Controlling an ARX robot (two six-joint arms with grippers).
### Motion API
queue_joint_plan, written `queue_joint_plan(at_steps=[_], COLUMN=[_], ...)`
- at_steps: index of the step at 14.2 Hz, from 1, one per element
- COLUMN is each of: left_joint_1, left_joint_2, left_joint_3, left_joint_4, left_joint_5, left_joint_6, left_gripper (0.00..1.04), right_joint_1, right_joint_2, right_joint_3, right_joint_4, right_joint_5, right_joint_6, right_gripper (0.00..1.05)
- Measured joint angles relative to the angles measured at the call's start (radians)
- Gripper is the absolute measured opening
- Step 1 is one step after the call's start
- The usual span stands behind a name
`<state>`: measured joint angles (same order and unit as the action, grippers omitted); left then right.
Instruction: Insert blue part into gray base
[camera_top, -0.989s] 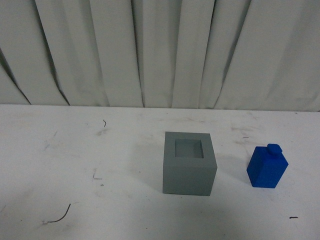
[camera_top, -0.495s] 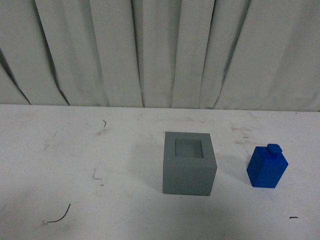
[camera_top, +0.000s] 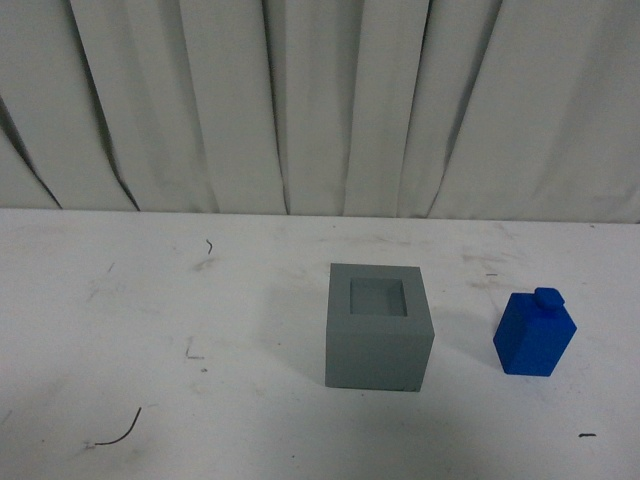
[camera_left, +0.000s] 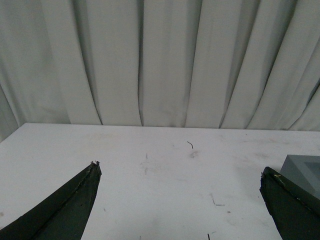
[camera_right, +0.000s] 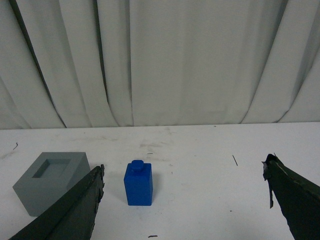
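The gray base (camera_top: 379, 325) stands on the white table near the middle, its square recess facing up and empty. The blue part (camera_top: 535, 333) stands upright to its right, apart from it, knob on top. Neither arm shows in the front view. My left gripper (camera_left: 180, 172) is open and empty over bare table; a corner of the gray base (camera_left: 305, 170) shows behind one finger. My right gripper (camera_right: 184, 170) is open and empty; the blue part (camera_right: 138, 183) stands ahead between its fingers, nearer one of them, with the gray base (camera_right: 50, 181) beyond that finger.
The white table (camera_top: 150, 300) carries small dark scuffs and a thin dark wire scrap (camera_top: 120, 432) near its front left. A pleated white curtain (camera_top: 320, 100) closes off the back edge.
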<state>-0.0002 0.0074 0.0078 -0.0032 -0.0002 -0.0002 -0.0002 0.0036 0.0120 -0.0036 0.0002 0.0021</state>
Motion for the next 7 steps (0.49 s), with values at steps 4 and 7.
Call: queue_joint_plan(at_steps=[4, 7], left_joint_1=[0.000, 0.000], left_joint_2=[0.000, 0.000], left_joint_3=[0.000, 0.000], left_joint_4=[0.000, 0.000], left_joint_5=[0.000, 0.000], left_joint_6=[0.000, 0.000], left_gripper=[0.98, 0.98], right_joint_1=[-0.008, -0.078], right_joint_2=[0.209, 0.701], right_joint_3=[0.015, 0.189], right_joint_4=[0.237, 0.644], right_joint_5=[-0.046, -0.153], right_joint_6=[0.000, 0.003], right_gripper=[0.98, 0.98])
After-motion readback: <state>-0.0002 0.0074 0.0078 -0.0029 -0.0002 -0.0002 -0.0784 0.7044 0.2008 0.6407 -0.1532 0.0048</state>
